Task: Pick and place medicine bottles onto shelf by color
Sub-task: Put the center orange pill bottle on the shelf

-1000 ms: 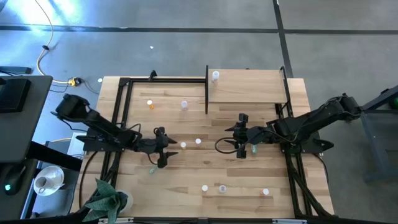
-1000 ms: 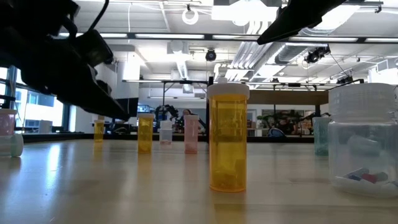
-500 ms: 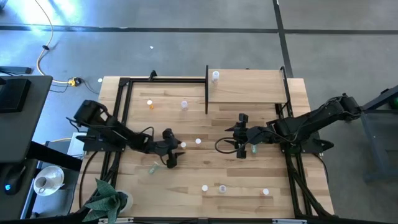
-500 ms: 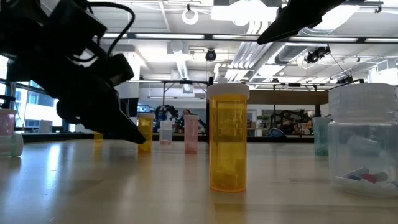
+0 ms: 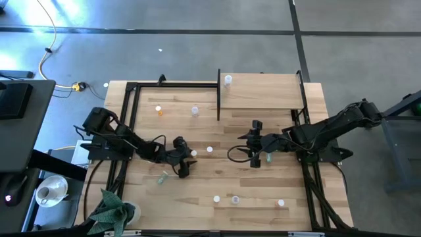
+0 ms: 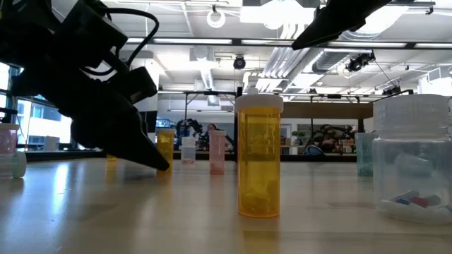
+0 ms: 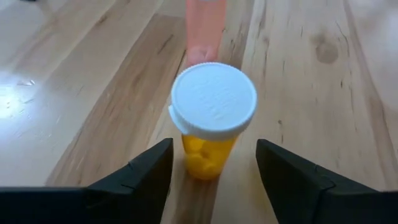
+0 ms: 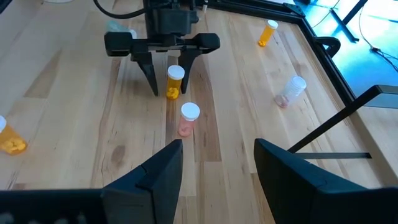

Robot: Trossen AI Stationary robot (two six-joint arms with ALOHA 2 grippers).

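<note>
An orange medicine bottle [image 7: 210,155] with a white cap [image 7: 213,99] stands upright on the tabletop. My left gripper [image 7: 214,149] is low over the table, open, one finger on either side of the bottle, a gap showing on each side. The right wrist view shows the same: left gripper [image 8: 165,74] around the orange bottle [image 8: 175,82]. A pink bottle [image 8: 188,118] stands just beyond it. My right gripper [image 5: 255,155] hangs open above mid-table, nothing between its fingers. The shelf [image 5: 263,92] at the far edge carries one white-capped bottle [image 5: 228,80].
More bottles stand about the tabletop: orange [image 5: 159,110] and clear [image 5: 195,110] at the far left, a green one [image 5: 162,176] lying near my left arm, a green one [image 5: 268,158] by my right arm, three [image 5: 235,198] along the near edge. Black posts [image 5: 218,92] edge the shelf.
My left gripper has gone toward the table's right edge and down, toward the orange bottle, and its fingers now stand on either side of it. The bottle has kept its place.
</note>
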